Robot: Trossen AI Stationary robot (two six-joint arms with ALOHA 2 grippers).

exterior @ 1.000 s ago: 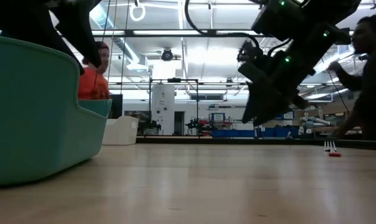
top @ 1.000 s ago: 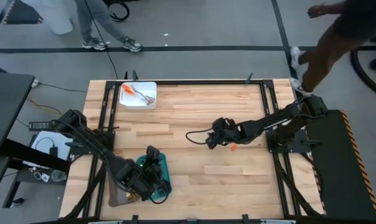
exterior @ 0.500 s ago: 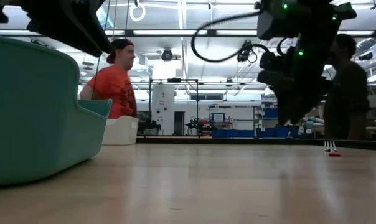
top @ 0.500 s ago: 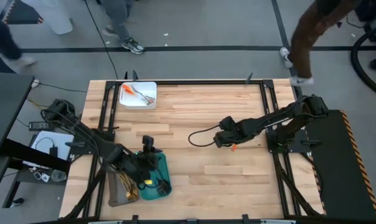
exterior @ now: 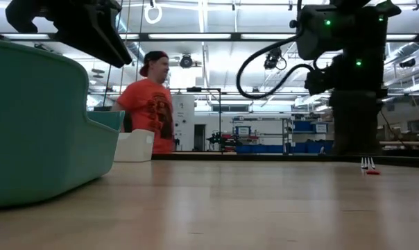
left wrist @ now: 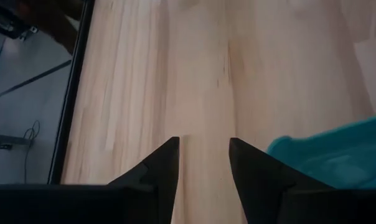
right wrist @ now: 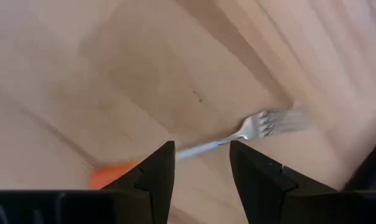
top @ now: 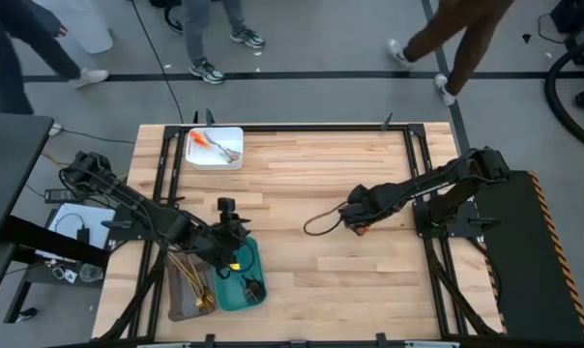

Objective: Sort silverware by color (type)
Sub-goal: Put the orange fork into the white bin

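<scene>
Over toward the right side of the table, the right gripper [right wrist: 199, 163] hangs low above an orange-handled fork [right wrist: 238, 137] that lies flat on the bare wood, its silver tines pointing away from the handle; the jaws stand apart with the fork's shaft showing in the gap between them, and nothing is held. The step in hand looks like the pick-up of this fork. To do it well, the fingers should come down squarely astride the slim shaft, close to the table, and close gently so the thin piece does not skid or flip; from above the fork [top: 362, 229] is mostly hidden under the gripper, so its exact lie there is hard to judge. On the near left, the left gripper [left wrist: 203, 163] waits with empty, parted fingers by the teal tray [top: 244, 290], beside a grey tray [top: 181, 307] holding gold pieces. A white tray [top: 215, 148] with orange pieces sits at the far left.
</scene>
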